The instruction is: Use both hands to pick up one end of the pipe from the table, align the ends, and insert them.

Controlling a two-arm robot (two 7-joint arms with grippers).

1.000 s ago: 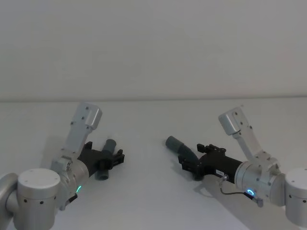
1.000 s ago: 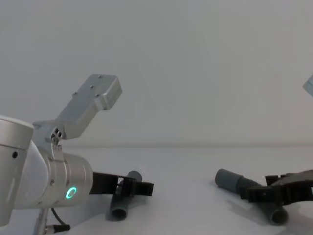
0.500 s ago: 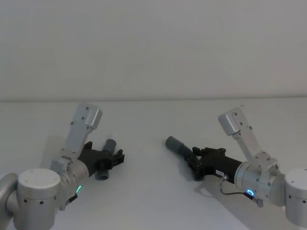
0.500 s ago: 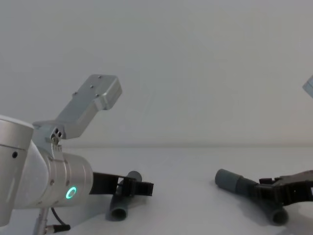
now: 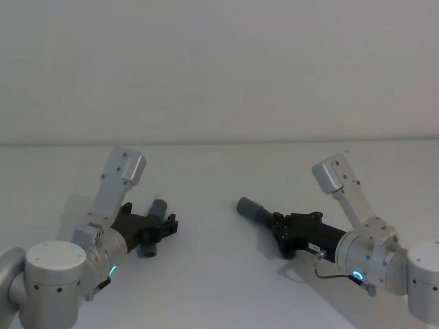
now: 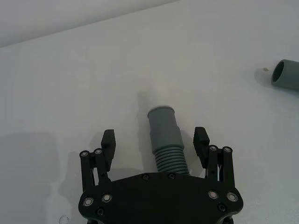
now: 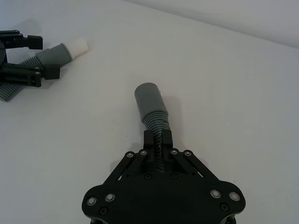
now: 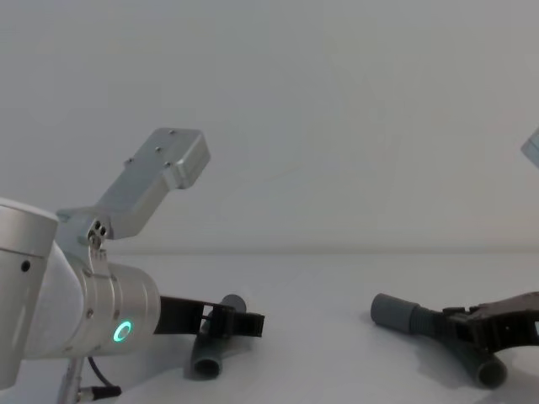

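Dark grey plastic tubing lies in two pieces, well apart, on the plain white table (image 5: 219,291). The short, slightly bent piece (image 6: 163,135) sits between the spread fingers (image 6: 108,144) of the black left gripper (image 6: 154,141), neither touching it. The black right gripper (image 7: 158,139) is clamped on the ribbed neck of the longer curved piece (image 7: 156,122), which seems barely raised.

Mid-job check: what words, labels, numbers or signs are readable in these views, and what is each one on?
No text here can be read.
Small white label on the body of the right gripper, which is shut on the long pipe piece: too small to read.
Left gripper, open with a finger on each side of the short pipe piece: no marking.
Both pipe pieces and the table: no marking.
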